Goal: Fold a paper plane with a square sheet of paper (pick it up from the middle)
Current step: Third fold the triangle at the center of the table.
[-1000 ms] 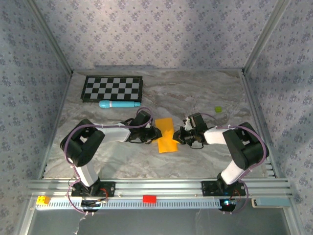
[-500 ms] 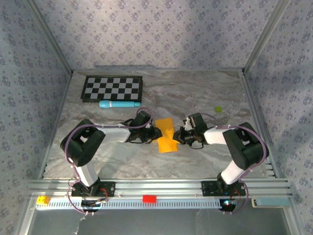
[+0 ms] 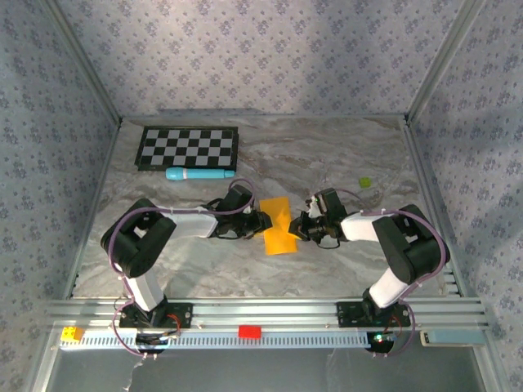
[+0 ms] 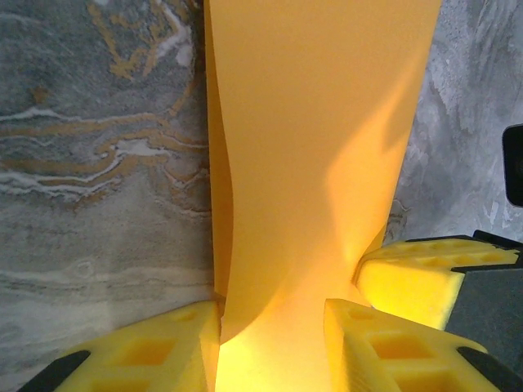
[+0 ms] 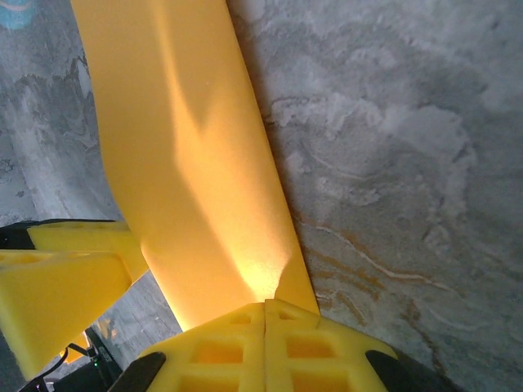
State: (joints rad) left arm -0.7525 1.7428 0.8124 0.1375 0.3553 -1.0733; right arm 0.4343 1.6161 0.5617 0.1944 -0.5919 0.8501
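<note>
Noting my left jaws easing slightly apart around the folded orange sheet of paper (image 3: 279,229) at mid-surface (image 3: 343,159), while my right jaws stay pinched shut on its right edge; crease judged set, further folds outstanding.

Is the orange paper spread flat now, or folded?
Folded, at least partly: the orange paper shows a doubled layer along one edge and curves, not flat.

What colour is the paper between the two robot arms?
The paper is plain orange. The left wrist view shows it best.
</note>
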